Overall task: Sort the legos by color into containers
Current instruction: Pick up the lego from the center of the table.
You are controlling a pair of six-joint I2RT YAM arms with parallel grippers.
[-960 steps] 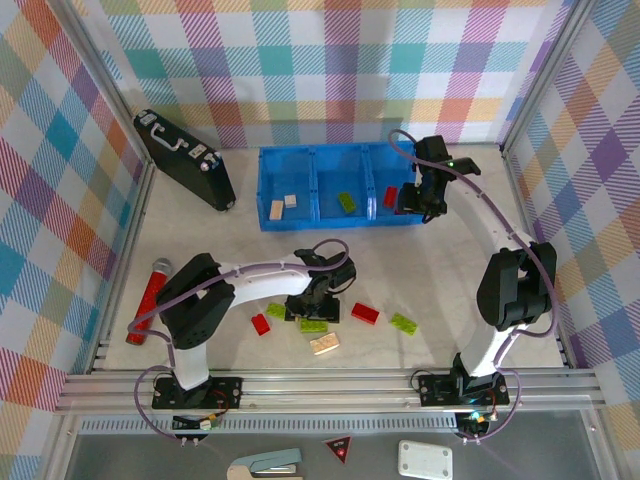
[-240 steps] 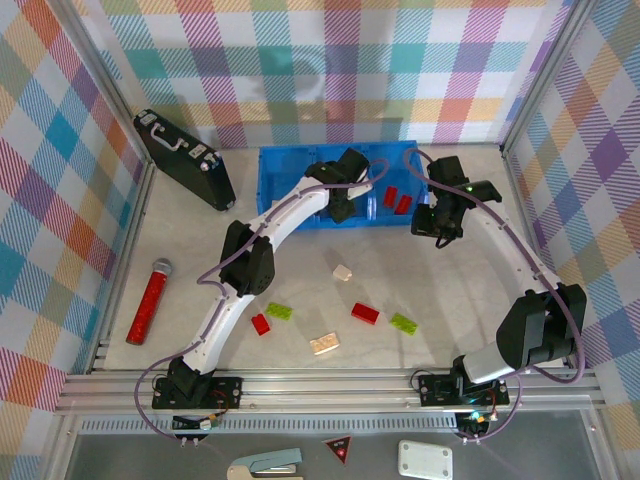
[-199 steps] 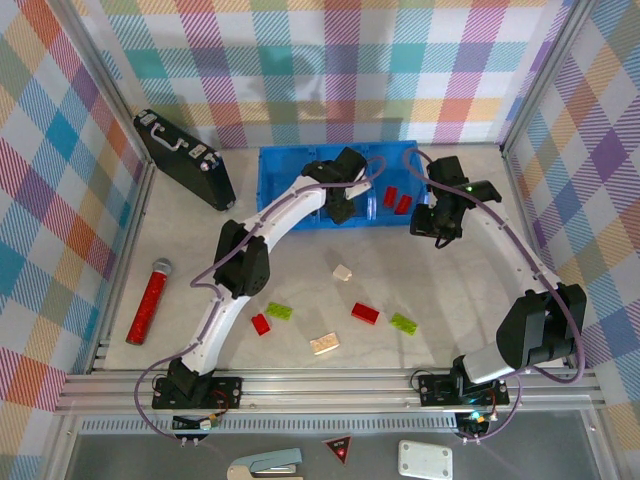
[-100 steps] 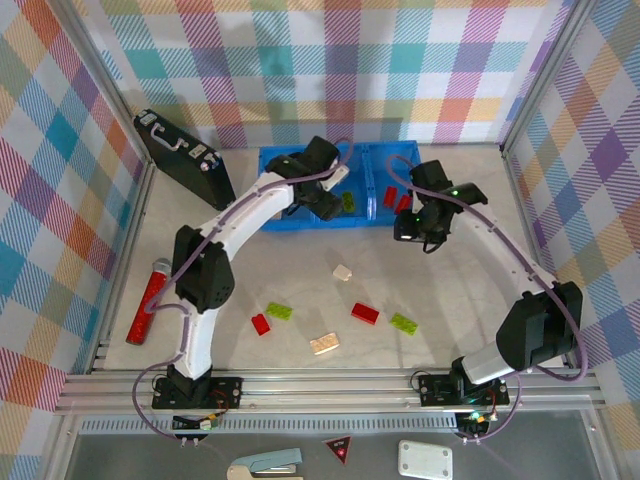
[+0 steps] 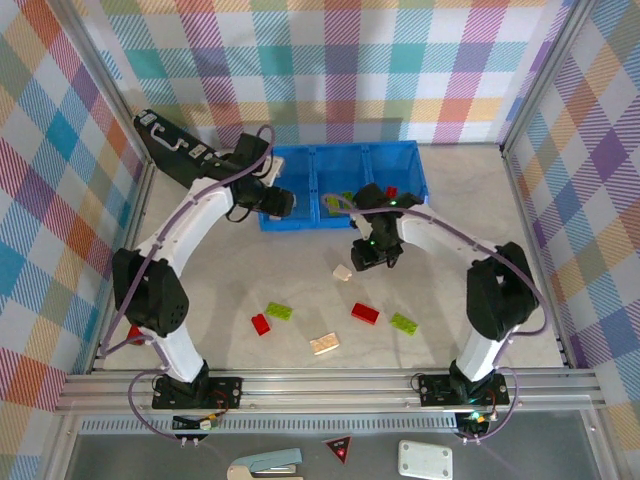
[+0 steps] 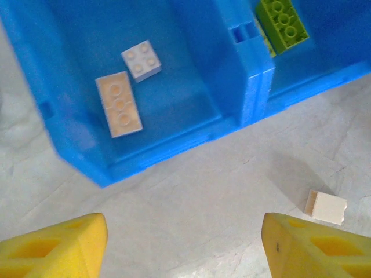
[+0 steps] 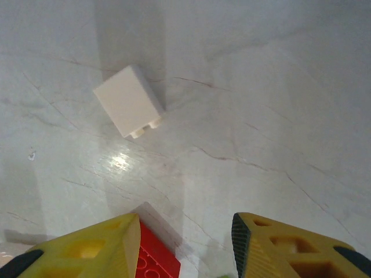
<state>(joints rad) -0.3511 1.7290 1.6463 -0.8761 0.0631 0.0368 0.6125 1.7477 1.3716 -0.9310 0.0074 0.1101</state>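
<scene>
The blue bin [image 5: 310, 222] with its three containers stands at the back. In the left wrist view, its left compartment [image 6: 191, 87] holds two cream legos [image 6: 119, 113] and the middle one two green bricks [image 6: 283, 22]. My left gripper [image 5: 278, 201] [image 6: 184, 243] hangs open and empty over the table just in front of the left compartment. My right gripper [image 5: 368, 255] [image 7: 185, 243] is open above the table, close to a small white brick [image 5: 342, 271] [image 7: 127, 101]. A red brick [image 7: 153, 258] lies on the table below its left finger. More loose legos lie nearer: green [image 5: 279, 311], red [image 5: 261, 324], red [image 5: 365, 313], green [image 5: 404, 323], cream [image 5: 324, 343].
A black briefcase [image 5: 185, 160] leans at the back left beside the bin. A red microphone [image 5: 133, 332] lies at the left edge, mostly behind my left arm. Plaid walls close in three sides, and a metal rail runs along the near edge.
My left gripper has swung left from the middle compartment to the front of the left one. My right gripper has come down from beside the right compartment toward the white brick.
</scene>
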